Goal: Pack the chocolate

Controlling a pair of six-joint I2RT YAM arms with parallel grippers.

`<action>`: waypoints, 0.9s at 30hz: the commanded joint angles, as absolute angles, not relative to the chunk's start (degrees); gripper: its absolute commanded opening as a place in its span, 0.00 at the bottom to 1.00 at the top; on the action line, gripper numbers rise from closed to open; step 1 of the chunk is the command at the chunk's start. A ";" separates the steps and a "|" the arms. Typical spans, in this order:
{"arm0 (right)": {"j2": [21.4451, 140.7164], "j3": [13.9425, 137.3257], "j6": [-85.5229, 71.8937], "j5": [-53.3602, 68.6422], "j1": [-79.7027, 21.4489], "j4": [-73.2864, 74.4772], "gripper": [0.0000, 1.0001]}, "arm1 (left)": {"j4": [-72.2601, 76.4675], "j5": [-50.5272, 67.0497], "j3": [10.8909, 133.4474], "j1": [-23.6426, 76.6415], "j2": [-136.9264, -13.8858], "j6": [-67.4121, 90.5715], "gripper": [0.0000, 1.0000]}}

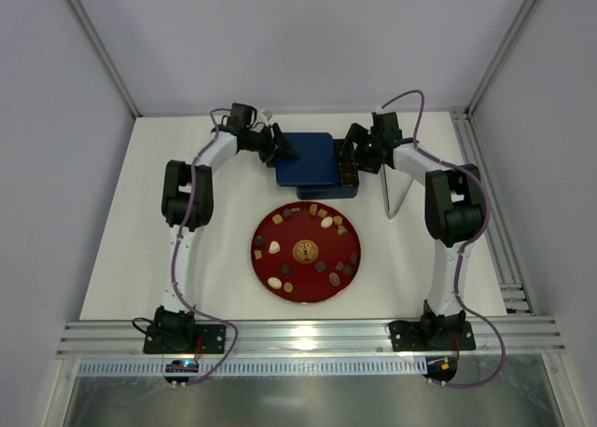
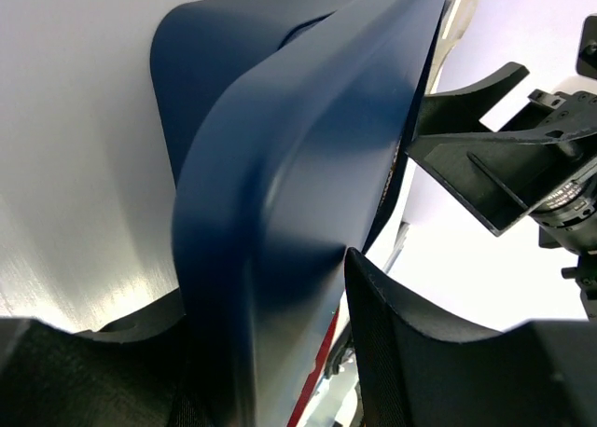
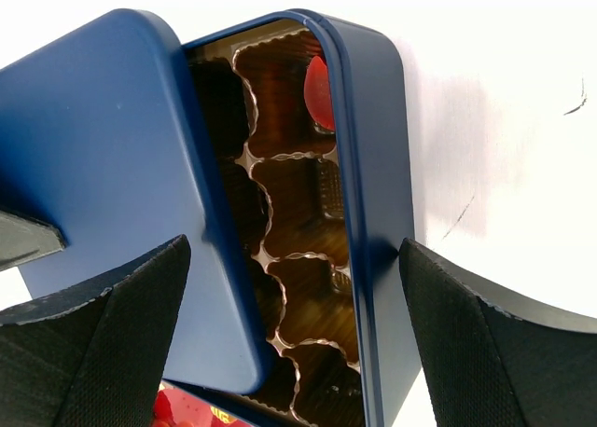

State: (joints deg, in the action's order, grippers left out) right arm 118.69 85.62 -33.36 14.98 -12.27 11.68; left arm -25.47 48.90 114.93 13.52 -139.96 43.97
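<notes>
**Both hands at the blue tin, chocolate out on the plate**

The chocolate (image 1: 326, 222), in dark, light-brown and cream pieces, lies scattered on the red plate (image 1: 326, 245) mid-bench (image 1: 140, 213), just nearer the arm bases than the tin (image 3: 378, 166). The dark-blue lid (image 3: 103, 147) sits shifted left over the tin, baring a strip of the brown gridded insert (image 3: 298, 194). The left hand (image 1: 283, 150) is clamped on the lid's left edge. The right hand (image 1: 354, 157) is spread wide, one finger over the lid and the other just beside the tin's right wall.
</notes>
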 commanded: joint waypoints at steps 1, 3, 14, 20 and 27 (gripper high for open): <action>117.42 87.10 -34.28 16.08 -12.83 9.05 0.92 | -30.75 47.81 119.43 14.15 -141.50 40.96 0.48; 117.51 87.19 -34.19 16.26 -12.92 8.97 0.93 | -31.81 47.20 120.49 14.41 -142.29 40.52 0.49; 117.86 87.89 -34.10 16.61 -13.27 9.14 0.92 | -37.26 44.65 124.10 15.29 -144.66 38.06 0.48; 118.04 87.98 -34.01 16.52 -13.54 9.05 0.92 | -40.52 42.89 126.39 15.47 -146.07 36.74 0.48; 118.13 87.72 -34.01 16.61 -13.54 8.79 0.92 | -40.69 42.01 124.89 14.59 -145.46 36.21 0.49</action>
